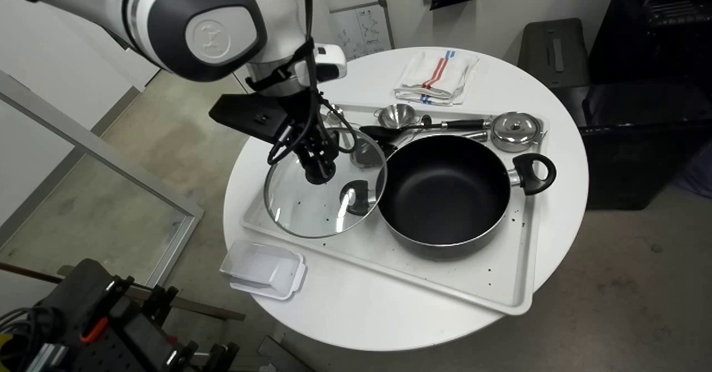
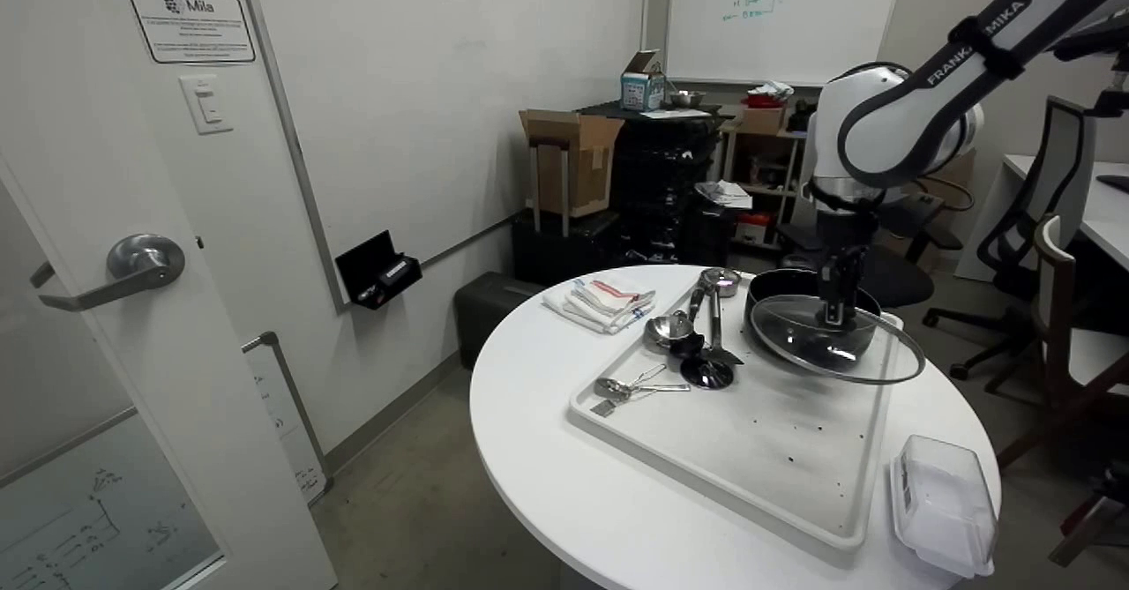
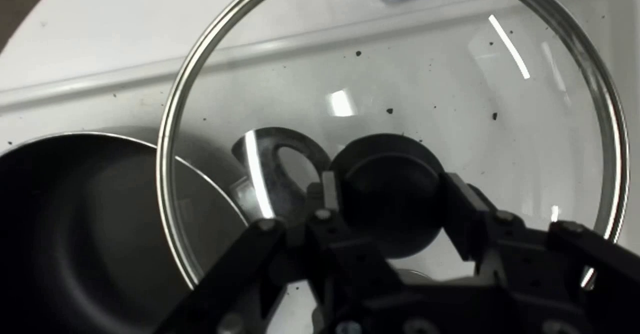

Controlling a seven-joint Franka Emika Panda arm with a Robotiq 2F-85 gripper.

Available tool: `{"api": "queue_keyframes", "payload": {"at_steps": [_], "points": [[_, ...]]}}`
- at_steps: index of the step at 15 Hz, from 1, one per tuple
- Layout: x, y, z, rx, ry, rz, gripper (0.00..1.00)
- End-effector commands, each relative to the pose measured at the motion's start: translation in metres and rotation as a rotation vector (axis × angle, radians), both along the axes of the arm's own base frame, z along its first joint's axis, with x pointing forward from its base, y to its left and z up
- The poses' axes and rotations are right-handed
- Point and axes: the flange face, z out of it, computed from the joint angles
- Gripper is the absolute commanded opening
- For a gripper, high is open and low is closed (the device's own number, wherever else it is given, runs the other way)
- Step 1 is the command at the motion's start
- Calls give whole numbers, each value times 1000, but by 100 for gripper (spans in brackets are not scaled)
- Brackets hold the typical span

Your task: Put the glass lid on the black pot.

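The glass lid [image 1: 297,213] is held up by its black knob, which shows between my fingers in the wrist view [image 3: 390,194]. My gripper [image 1: 320,167] is shut on that knob. The lid [image 2: 891,362] hangs tilted in the air over the tray. The black pot [image 1: 445,194] stands uncovered on the tray, beside the lid. In an exterior view the lid's edge overlaps the pot's near handle and rim, which show through the glass. In the wrist view the pot [image 3: 75,234] lies at the left, partly under the lid's edge.
The pot stands on a white tray [image 1: 478,288] with a raised rim. Utensils such as a black ladle [image 2: 707,373], a small strainer bowl [image 1: 396,115] and a small metal pot [image 1: 515,131] lie behind it. A clear plastic container [image 1: 264,269] and a folded cloth [image 1: 436,77] are on the table.
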Motion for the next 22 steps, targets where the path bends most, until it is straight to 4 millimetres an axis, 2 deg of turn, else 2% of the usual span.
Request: {"api": "queue_keyframes", "payload": {"at_steps": [1,4,9,15,22], "points": [[5,-42,20,53,-1,-78,25],[7,-75,26,43,-3,-162,25],[20,-110,31,27,22,-239,25],[48,-134,32,-23,44,-323,25],[77,-150,19,-96,57,-432,25]]}}
